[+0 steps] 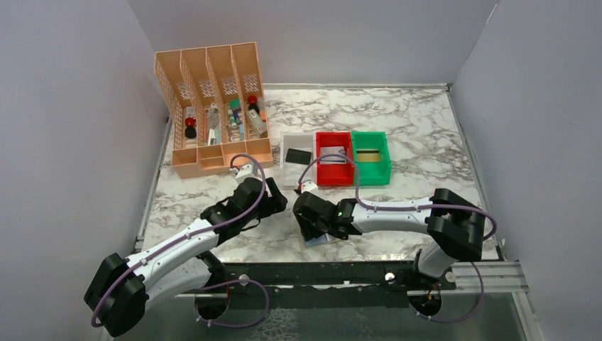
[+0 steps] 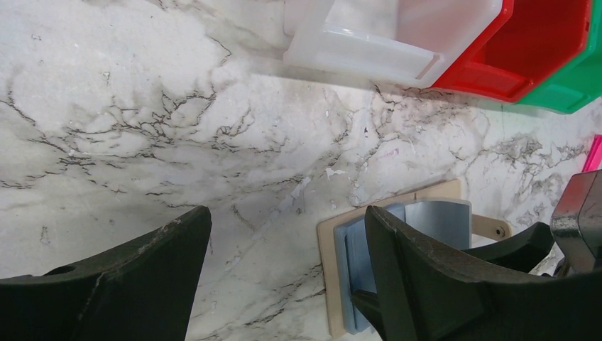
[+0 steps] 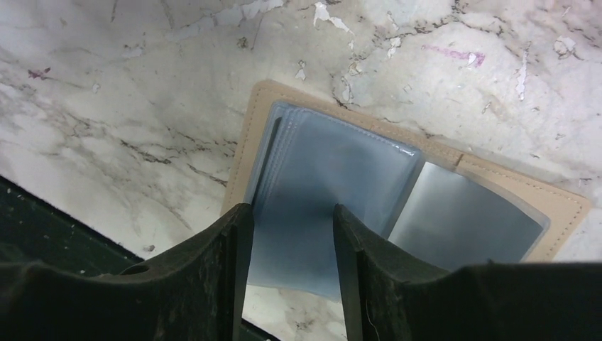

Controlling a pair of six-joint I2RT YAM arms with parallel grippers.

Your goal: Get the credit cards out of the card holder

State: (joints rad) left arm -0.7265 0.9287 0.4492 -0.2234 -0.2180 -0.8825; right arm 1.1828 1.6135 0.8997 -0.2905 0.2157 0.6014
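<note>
The card holder (image 3: pixel 334 170) lies open on the marble near the front edge, with blue-grey panels and a tan border; it also shows in the left wrist view (image 2: pixel 433 217). My right gripper (image 3: pixel 289 209) is open, its jaws just above the left part of the left panel. In the top view the right gripper (image 1: pixel 312 226) covers most of the card holder (image 1: pixel 325 240). My left gripper (image 2: pixel 284 213) is open and empty over bare marble just left of the holder. A black card (image 1: pixel 297 155), a silver-grey card (image 1: pixel 334 157) and a gold-and-dark striped card (image 1: pixel 367 155) lie in the bins.
The white bin (image 1: pixel 287 168), red bin (image 1: pixel 334 175) and green bin (image 1: pixel 373 172) stand in a row behind the grippers. An orange slotted organizer (image 1: pixel 213 106) stands at the back left. A bit of my right arm's cable shows at the right edge of the left wrist view.
</note>
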